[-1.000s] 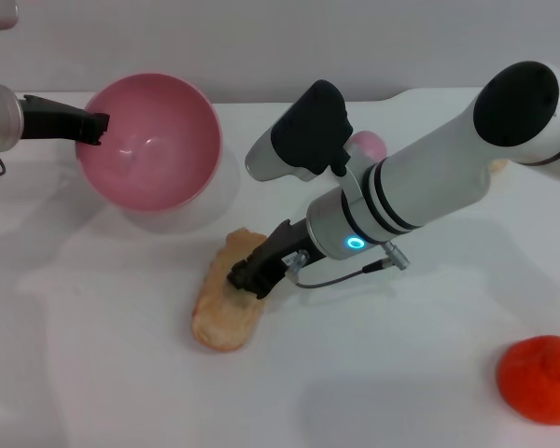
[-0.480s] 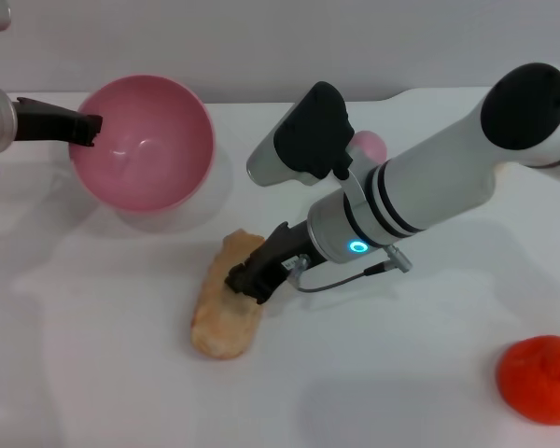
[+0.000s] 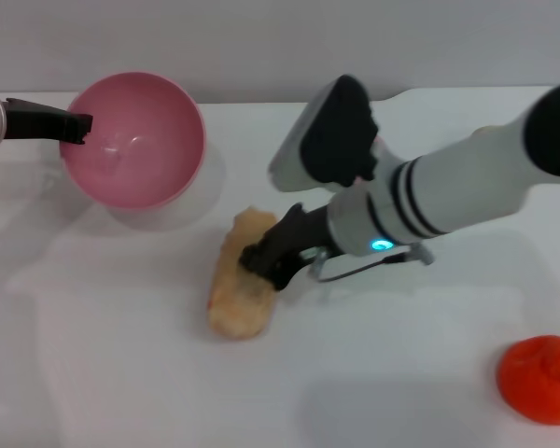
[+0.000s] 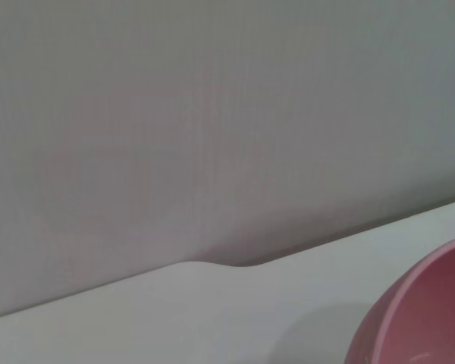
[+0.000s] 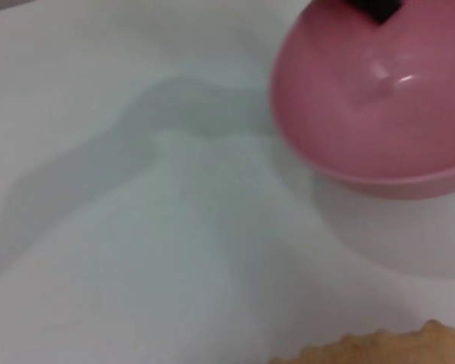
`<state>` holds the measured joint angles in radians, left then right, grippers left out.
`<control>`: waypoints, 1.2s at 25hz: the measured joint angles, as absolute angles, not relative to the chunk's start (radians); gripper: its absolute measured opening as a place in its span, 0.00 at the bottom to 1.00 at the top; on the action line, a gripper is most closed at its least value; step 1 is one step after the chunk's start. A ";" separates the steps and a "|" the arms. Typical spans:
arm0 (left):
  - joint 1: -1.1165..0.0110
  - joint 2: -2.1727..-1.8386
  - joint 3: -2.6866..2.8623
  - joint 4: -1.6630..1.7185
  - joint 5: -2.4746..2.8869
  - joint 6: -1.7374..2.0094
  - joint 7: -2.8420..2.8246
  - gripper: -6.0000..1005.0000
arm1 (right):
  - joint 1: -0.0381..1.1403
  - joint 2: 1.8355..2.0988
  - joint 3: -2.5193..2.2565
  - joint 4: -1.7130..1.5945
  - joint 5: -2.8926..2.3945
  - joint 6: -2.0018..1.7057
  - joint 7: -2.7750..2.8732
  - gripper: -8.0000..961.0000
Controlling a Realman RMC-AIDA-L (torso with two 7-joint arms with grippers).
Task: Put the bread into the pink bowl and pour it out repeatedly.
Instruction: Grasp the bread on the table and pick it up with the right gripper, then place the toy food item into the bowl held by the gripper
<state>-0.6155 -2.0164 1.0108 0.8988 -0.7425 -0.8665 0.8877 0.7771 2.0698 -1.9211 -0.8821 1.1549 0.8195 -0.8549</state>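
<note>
Right end effector [image 3: 261, 261] pinches the elongated tan toy bread loaf [image 3: 241, 275], seemingly just off the white surface [image 3: 121, 355]. Left end effector [image 3: 75, 126] clamps the rim of the round pink plastic bowl [image 3: 135, 140]. An edge grip could let the loaf twist free short of the bowl. One loaf, one bowl, one orange-red round toy [image 3: 539, 378].

A white right arm [image 3: 467, 187] with black bands, a glowing cyan ring, a grey cable and black gripper fingers [image 3: 271, 257] is shown.
</note>
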 joint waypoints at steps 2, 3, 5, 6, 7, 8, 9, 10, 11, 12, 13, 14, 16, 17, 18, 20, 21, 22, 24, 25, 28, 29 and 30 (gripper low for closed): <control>-0.616 -2.017 1.011 0.899 -0.745 -0.869 0.886 0.05 | 0.726 2.071 -1.877 -0.951 1.080 0.831 -0.853 0.04; -0.616 -2.017 1.011 0.899 -0.745 -0.869 0.885 0.05 | 0.703 2.071 -1.854 -0.983 1.051 0.837 -0.851 0.04; -0.616 -2.017 1.011 0.898 -0.745 -0.870 0.884 0.05 | 0.672 2.073 -1.819 -1.028 1.021 0.848 -0.851 0.04; -0.616 -2.017 1.011 0.898 -0.745 -0.870 0.882 0.05 | 0.660 2.073 -1.803 -1.046 1.013 0.854 -0.852 0.04; -0.616 -2.017 1.011 0.898 -0.745 -0.871 0.879 0.05 | 0.653 2.073 -1.793 -1.059 1.007 0.861 -0.854 0.04; -0.617 -2.017 1.011 0.898 -0.745 -0.871 0.876 0.05 | 0.645 2.073 -1.784 -1.072 0.998 0.867 -0.855 0.04; -0.617 -2.017 1.011 0.898 -0.745 -0.871 0.873 0.05 | 0.638 2.072 -1.776 -1.091 0.984 0.874 -0.856 0.04; -0.617 -2.017 1.011 0.897 -0.744 -0.872 0.870 0.05 | 0.628 2.073 -1.771 -1.114 0.962 0.885 -0.856 0.04; -0.618 -2.016 1.011 0.897 -0.743 -0.872 0.868 0.05 | 0.618 2.073 -1.767 -1.138 0.935 0.897 -0.856 0.04; -0.618 -2.015 1.011 0.897 -0.740 -0.872 0.864 0.05 | 0.609 2.074 -1.763 -1.163 0.909 0.910 -0.855 0.04; -0.618 -2.015 1.011 0.897 -0.740 -0.872 0.864 0.05 | 0.598 2.074 -1.756 -1.192 0.883 0.927 -0.853 0.04; -0.618 -2.013 1.011 0.897 -0.740 -0.872 0.862 0.05 | 0.586 2.075 -1.745 -1.224 0.858 0.946 -0.850 0.04; -0.619 -2.012 1.011 0.897 -0.739 -0.872 0.859 0.05 | 0.569 2.077 -1.721 -1.272 0.837 0.975 -0.850 0.04; -0.619 -2.012 1.010 0.897 -0.739 -0.872 0.858 0.05 | 0.561 2.077 -1.706 -1.295 0.832 0.990 -0.850 0.04; -0.620 -2.011 1.009 0.896 -0.739 -0.872 0.858 0.05 | 0.554 2.077 -1.688 -1.319 0.829 1.004 -0.850 0.04; -0.620 -2.011 1.007 0.895 -0.739 -0.871 0.858 0.05 | 0.542 2.078 -1.658 -1.364 0.822 1.021 -0.851 0.04; -0.620 -2.012 1.006 0.896 -0.739 -0.871 0.858 0.05 | 0.535 2.078 -1.646 -1.387 0.814 1.025 -0.853 0.04; -0.620 -2.014 1.006 0.895 -0.739 -0.871 0.858 0.05 | 0.529 2.078 -1.638 -1.409 0.804 1.027 -0.853 0.04; -0.620 -2.016 1.006 0.895 -0.739 -0.873 0.858 0.05 | 0.522 2.077 -1.628 -1.449 0.785 1.029 -0.853 0.04; -0.622 -2.017 1.006 0.895 -0.739 -0.877 0.858 0.05 | 0.521 2.077 -1.625 -1.466 0.779 1.030 -0.853 0.04; -0.627 -2.023 1.009 0.896 -0.739 -0.887 0.857 0.05 | 0.521 2.077 -1.615 -1.513 0.766 1.037 -0.853 0.04; -0.629 -2.026 1.012 0.895 -0.739 -0.890 0.857 0.05 | 0.523 2.076 -1.613 -1.525 0.765 1.039 -0.853 0.04; -0.630 -2.030 1.014 0.895 -0.739 -0.893 0.857 0.05 | 0.525 2.076 -1.612 -1.541 0.764 1.040 -0.853 0.03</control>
